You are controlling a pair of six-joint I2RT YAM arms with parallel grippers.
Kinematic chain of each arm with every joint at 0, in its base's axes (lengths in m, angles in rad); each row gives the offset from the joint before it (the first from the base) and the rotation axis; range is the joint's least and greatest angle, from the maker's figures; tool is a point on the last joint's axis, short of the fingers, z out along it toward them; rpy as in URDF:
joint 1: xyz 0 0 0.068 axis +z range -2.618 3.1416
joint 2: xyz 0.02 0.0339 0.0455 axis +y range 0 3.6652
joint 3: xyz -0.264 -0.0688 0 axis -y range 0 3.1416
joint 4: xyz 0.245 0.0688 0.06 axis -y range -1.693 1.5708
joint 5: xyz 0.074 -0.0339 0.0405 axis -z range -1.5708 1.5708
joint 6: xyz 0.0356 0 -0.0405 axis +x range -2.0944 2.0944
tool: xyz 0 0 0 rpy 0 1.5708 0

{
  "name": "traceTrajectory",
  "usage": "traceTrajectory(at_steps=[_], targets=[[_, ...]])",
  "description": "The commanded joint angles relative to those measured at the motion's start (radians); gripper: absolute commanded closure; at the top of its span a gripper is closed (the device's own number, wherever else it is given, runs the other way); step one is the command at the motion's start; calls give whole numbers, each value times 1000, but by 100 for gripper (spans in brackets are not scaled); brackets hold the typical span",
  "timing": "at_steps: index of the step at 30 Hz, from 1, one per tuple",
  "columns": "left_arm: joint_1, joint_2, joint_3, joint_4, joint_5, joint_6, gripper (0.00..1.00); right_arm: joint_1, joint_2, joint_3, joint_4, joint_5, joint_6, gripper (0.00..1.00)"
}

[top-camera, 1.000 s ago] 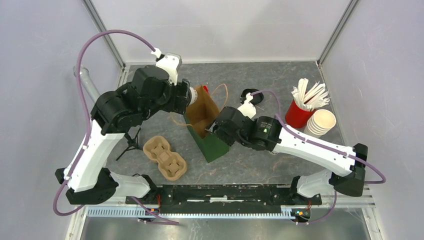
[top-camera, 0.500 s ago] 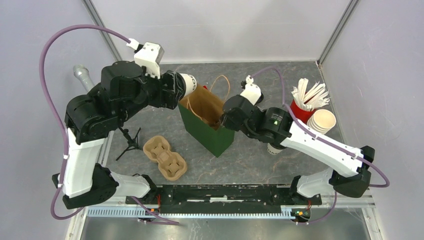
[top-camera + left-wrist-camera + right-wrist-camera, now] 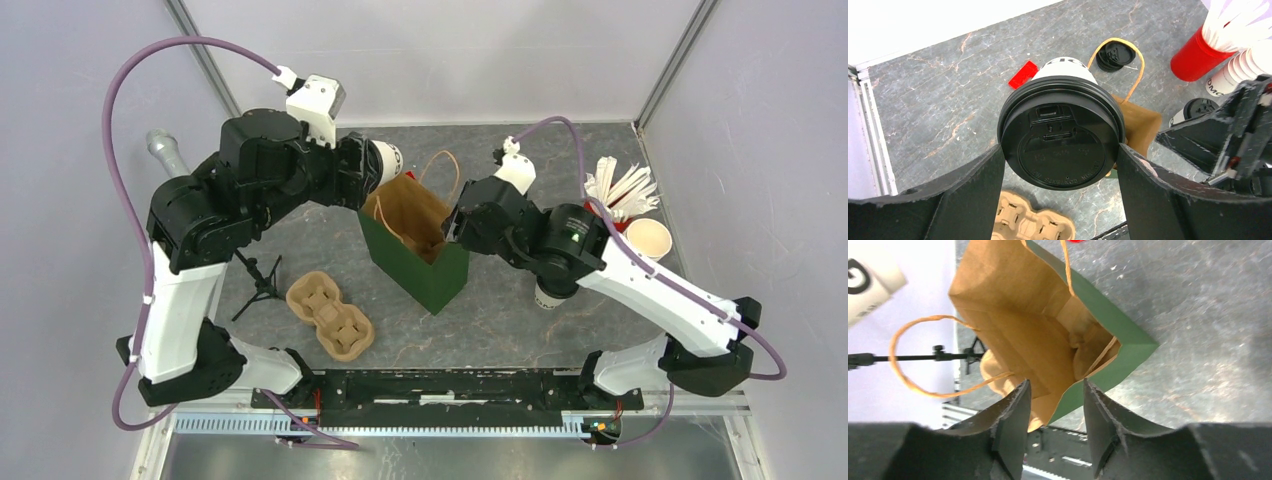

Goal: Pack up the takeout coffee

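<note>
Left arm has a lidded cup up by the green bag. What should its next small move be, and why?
Probably shift the lidded cup over the green bag's mouth before lowering it. The left gripper is clamped on the cup, but it hangs just outside the bag's far rim. The bag stands open, with the right gripper's jaws apart around its rim.

One coffee, cream with a black lid, lies sideways in the left end effector above the bag. A second coffee stands on the tabletop.
</note>
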Motion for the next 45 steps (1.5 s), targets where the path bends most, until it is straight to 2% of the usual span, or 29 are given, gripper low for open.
traceTrajectory(at_steps=[1,6,15,23,36,39,40,42,45], targets=[[7,-28,-52,58,6,48,48,0,-5,54,-145,-89,211,49],[7,-76,-155,87,11,36,48,-1,-66,-72,-101,-103,343,45],[7,-88,-181,91,15,17,48,-14,-99,-203,138,-101,368,45],[6,-84,-170,91,24,26,48,-21,-57,-192,145,-102,375,39],[7,-74,-143,95,-4,49,48,-71,18,-182,136,-142,287,43],[7,-72,-135,95,-8,52,48,-81,24,-174,134,-140,267,52],[7,-70,-134,95,-9,54,48,-83,25,-168,134,-130,257,58],[7,-66,-124,95,-12,58,48,-88,29,-146,130,-100,205,77],[7,-49,-98,97,-7,66,48,-92,31,-128,147,-30,107,91]])
